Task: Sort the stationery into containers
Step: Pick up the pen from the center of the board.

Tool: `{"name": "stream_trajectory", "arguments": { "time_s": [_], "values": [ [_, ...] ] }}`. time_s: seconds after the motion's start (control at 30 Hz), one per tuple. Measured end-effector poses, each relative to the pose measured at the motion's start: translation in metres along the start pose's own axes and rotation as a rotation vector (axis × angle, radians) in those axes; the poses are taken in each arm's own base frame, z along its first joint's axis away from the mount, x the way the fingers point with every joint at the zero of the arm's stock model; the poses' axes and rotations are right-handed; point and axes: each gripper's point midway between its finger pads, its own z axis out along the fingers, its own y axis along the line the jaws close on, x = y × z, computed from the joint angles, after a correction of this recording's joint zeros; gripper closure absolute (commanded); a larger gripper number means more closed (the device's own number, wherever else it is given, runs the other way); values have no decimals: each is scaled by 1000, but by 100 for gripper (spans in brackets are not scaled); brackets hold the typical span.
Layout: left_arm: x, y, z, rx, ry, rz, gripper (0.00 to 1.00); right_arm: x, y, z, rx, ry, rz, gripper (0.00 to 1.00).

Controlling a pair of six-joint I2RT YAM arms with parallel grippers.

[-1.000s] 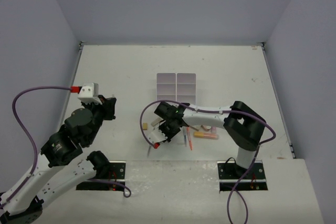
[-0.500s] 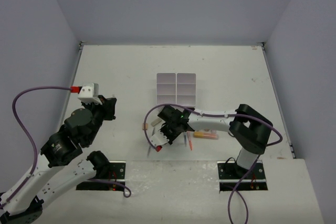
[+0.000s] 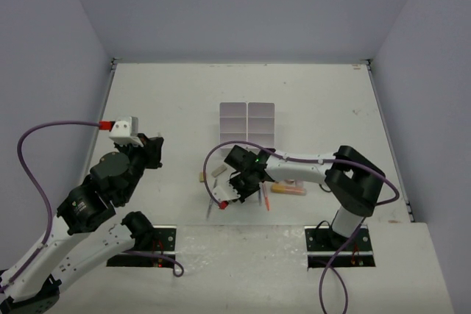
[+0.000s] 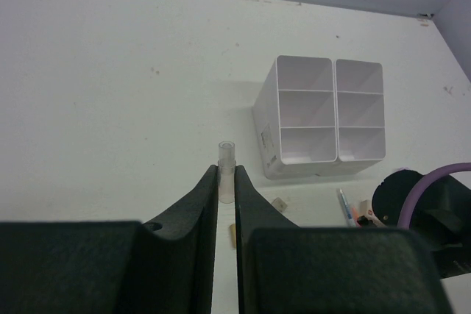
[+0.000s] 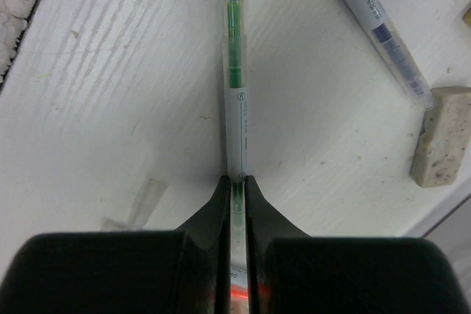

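White table [image 3: 169, 101], grey walls [image 3: 243, 5], white organizer [image 3: 247, 123]

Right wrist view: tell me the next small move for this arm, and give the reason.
Probably lift straight up a little. The right gripper is shut on the green pen, which looks to lie flat on the table, with another pen and an eraser close beside it. Clearing them first should make the carry to the organizer safer.

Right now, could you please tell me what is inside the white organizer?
Nothing shows inside the organizer: all six compartments look empty from above and from the left wrist. Their near walls hide a strip of each floor in the wrist view.
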Motion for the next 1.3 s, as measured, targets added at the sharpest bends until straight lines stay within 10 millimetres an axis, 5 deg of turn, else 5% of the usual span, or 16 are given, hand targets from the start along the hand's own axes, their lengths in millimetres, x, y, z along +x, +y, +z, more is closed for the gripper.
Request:
{"name": "stream_trajectory", "arguments": {
  "time_s": [0.2, 0.47, 0.87, 1.07, 1.3],
  "values": [
    [0, 0, 0, 0, 0, 0, 100, 1, 5, -9, -5, -5, 84, 100],
    [0, 0, 0, 0, 0, 0, 100, 1, -13, -23, 62, 43, 130, 100],
    [-2, -1, -1, 11, -8, -7, 100, 12, -24, 0, 32, 169, 153, 99],
    [-3, -2, -2, 17, -9, -8, 100, 12, -28, 3, 19, 192, 170, 82],
    [-3, -2, -3, 23, -13, -11, 100, 11, -27, 5, 14, 196, 171, 80]
  ]
}}
